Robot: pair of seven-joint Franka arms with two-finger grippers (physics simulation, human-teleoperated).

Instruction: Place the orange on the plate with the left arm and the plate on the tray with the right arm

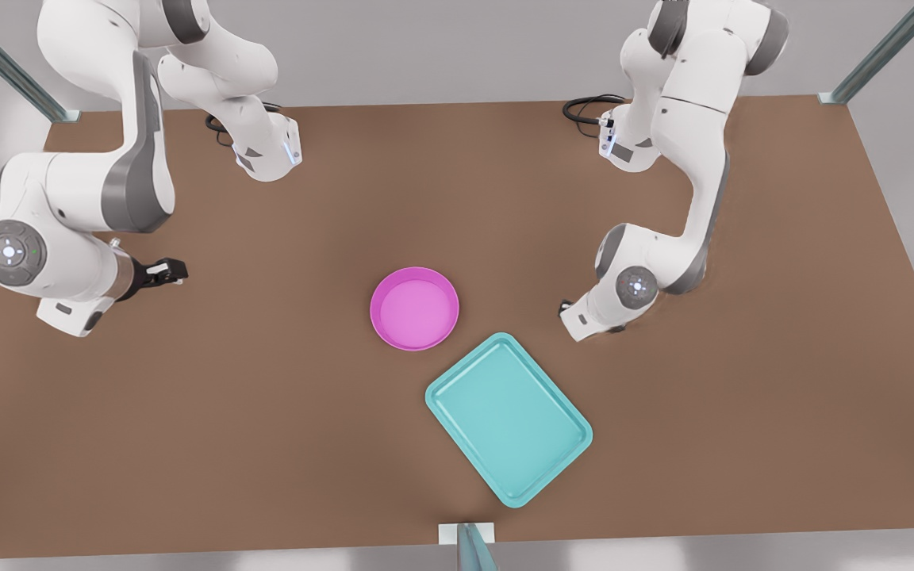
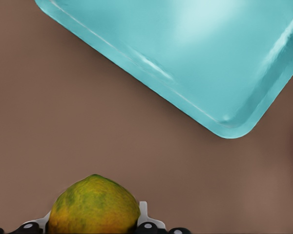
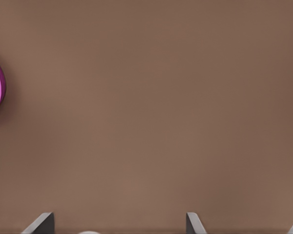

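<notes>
Front view: pink plate (image 1: pixel 414 308) mid-tabletop (image 1: pixel 266 444), teal tray (image 1: pixel 508 419) just beside it, nearer. Right pincer (image 1: pixel 167 272) at the front view's left, well apart from the plate.

Left wrist view: left pincer (image 2: pixel 94 228) clamped on the orange (image 2: pixel 94 204), near a tray corner.

Right wrist view: fingers (image 3: pixel 40 222) spread apart, holding nothing.

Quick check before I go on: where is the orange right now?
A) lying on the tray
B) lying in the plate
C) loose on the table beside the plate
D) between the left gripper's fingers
D. The left wrist view shows the orange seated between the left gripper fingers, with the tray bare beyond it; in the front view the plate holds nothing.
</notes>
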